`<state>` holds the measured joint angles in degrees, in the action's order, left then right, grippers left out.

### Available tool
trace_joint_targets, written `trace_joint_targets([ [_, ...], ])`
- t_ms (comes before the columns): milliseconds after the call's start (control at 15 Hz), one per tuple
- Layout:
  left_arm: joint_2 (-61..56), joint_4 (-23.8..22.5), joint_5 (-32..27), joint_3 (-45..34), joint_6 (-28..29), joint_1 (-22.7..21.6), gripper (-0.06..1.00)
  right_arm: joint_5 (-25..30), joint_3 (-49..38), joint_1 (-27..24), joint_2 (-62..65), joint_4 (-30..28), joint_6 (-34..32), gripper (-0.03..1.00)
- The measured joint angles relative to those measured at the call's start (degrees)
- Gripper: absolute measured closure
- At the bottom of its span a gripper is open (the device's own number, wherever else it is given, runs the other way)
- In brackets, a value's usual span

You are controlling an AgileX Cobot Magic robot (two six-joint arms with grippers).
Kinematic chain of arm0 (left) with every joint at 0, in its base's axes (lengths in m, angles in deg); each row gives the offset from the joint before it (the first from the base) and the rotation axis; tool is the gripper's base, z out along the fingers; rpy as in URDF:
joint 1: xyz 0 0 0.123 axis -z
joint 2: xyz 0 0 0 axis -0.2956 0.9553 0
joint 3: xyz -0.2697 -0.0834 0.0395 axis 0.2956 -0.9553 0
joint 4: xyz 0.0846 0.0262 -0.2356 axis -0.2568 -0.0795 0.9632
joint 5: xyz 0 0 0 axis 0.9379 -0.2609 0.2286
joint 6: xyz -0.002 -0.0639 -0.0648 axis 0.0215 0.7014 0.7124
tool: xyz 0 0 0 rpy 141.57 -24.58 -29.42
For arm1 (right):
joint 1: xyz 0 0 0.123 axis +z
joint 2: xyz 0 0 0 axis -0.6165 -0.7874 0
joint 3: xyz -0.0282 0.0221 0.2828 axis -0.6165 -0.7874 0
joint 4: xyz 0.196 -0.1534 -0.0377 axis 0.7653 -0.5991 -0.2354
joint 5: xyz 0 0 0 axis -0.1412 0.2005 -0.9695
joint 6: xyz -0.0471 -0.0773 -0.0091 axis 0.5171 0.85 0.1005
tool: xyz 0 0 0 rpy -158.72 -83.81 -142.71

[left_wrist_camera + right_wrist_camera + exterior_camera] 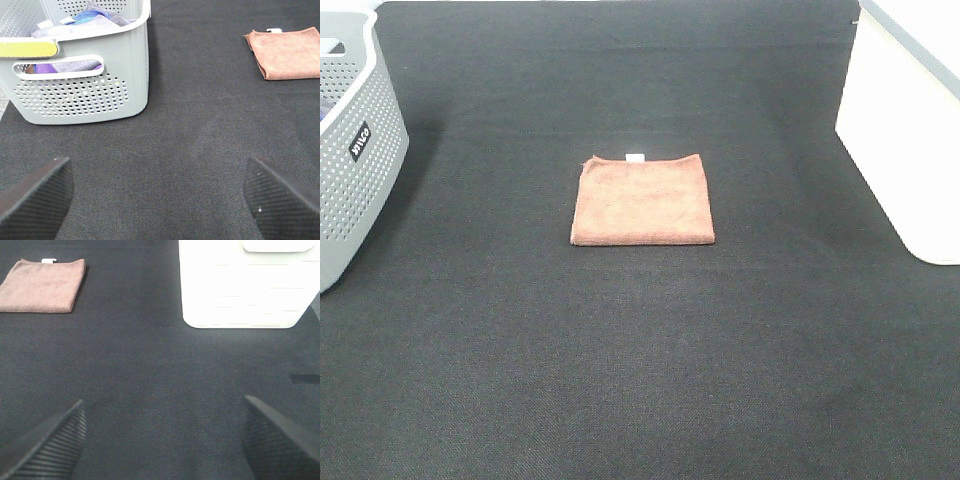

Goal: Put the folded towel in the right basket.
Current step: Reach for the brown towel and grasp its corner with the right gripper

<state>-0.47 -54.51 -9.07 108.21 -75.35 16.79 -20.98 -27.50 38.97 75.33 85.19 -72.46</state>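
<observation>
A folded brown towel (pixel 642 199) with a small white tag lies flat on the black mat in the middle of the exterior view. It also shows in the left wrist view (pixel 286 52) and the right wrist view (pixel 43 284). The white right basket (pixel 910 130) stands at the right edge; its wall shows in the right wrist view (pixel 247 287). Neither arm shows in the exterior view. My left gripper (pixel 160 200) is open and empty over bare mat, far from the towel. My right gripper (pixel 162 440) is open and empty over bare mat, short of the white basket.
A grey perforated basket (pixel 350 150) stands at the left edge; in the left wrist view (pixel 80 85) it holds several coloured cloths. The black mat (pixel 640 360) covers the whole table.
</observation>
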Motion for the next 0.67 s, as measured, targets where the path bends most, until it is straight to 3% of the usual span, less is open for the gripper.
trace_joint_targets([
  [667,0.0,0.0,0.0,0.0,0.0,0.0,0.07,0.0,0.0,0.0,0.0,0.0,0.0,0.19],
])
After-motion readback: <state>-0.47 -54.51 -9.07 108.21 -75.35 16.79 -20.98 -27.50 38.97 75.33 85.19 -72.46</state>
